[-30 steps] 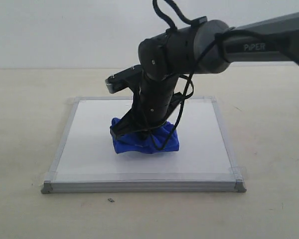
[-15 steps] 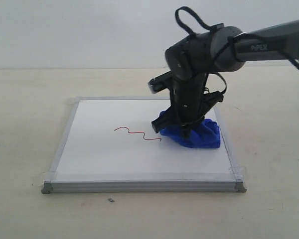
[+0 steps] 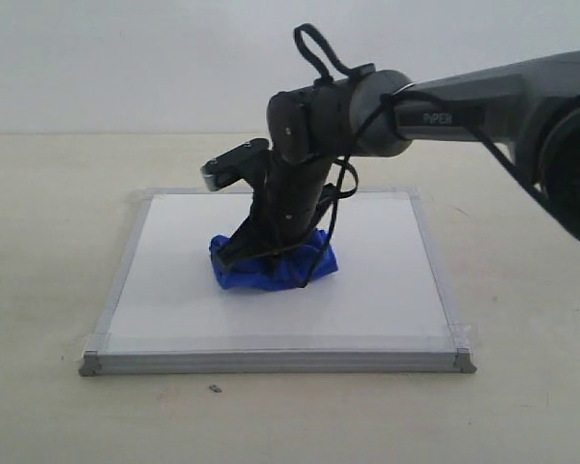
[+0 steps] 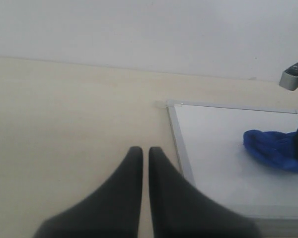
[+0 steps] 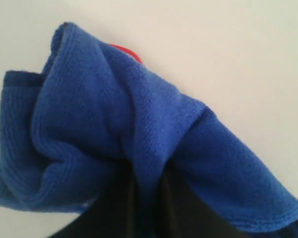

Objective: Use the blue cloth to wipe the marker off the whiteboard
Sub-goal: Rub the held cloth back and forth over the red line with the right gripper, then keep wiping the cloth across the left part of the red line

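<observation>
1. Right gripper [image 3: 269, 253] is clamped on the blue cloth [image 3: 261, 273], pressing it onto the whiteboard [image 3: 387, 280], left of centre.
2. Marker [image 5: 125, 51]: only a red sliver shows at the cloth's edge.
3. Left gripper [image 4: 145, 161] has its jaws closed, over the table [image 4: 64, 124] beside the board's frame.

The blue cloth [image 3: 271, 269] is a bright royal blue, finely ribbed up close and darker in its folds, with a sliver of red marker [image 5: 125, 51] showing at its edge, and the whiteboard [image 3: 174, 290] is plain white framed in silver-grey. The right arm [image 3: 493, 97] is dark grey to black with small pale lettering and black cables [image 3: 314, 43], and the left gripper [image 4: 145, 153] is plain black. The table [image 3: 39, 242] is pale cream-beige, the wall [image 3: 126, 58] a flat off-white.
</observation>
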`<state>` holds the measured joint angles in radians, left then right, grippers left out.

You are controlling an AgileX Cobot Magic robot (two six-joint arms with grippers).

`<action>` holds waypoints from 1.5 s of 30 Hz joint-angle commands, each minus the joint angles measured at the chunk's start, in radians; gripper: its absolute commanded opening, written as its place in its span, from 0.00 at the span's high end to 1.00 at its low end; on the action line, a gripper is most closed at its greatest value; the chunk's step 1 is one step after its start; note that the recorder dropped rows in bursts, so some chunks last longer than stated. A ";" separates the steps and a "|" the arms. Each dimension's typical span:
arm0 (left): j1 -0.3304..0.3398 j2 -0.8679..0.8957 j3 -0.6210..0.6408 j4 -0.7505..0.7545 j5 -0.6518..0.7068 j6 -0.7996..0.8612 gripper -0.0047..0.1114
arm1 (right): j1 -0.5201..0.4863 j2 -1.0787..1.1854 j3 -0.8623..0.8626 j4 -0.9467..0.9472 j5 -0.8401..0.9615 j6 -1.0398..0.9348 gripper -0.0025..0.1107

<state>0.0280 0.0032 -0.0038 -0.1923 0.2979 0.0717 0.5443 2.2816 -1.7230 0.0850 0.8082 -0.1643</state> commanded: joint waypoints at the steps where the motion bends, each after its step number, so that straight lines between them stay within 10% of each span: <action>1: 0.002 -0.003 0.004 -0.005 -0.003 0.002 0.92 | 0.014 0.065 -0.015 -0.068 0.095 0.149 0.98; 11: 0.002 -0.003 0.004 -0.005 -0.003 0.002 0.92 | -0.104 0.044 -0.057 -0.202 0.124 0.408 0.98; 21: 0.002 -0.003 0.004 -0.005 -0.003 0.002 0.92 | 0.025 0.048 -0.073 0.216 -0.050 -0.044 0.98; 32: 0.002 -0.003 0.004 -0.005 -0.003 0.002 0.92 | -0.139 0.048 -0.084 -0.165 -0.035 0.483 0.98; 40: 0.002 -0.003 0.004 -0.005 -0.003 0.002 0.92 | -0.046 0.080 -0.086 0.365 -0.165 -0.046 0.98; 45: 0.002 -0.003 0.004 -0.005 -0.003 0.002 0.92 | 0.000 0.122 -0.133 0.206 -0.071 0.029 0.98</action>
<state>0.0280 0.0032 -0.0038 -0.1923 0.2979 0.0717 0.5284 2.3660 -1.8434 0.3752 0.6569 -0.2016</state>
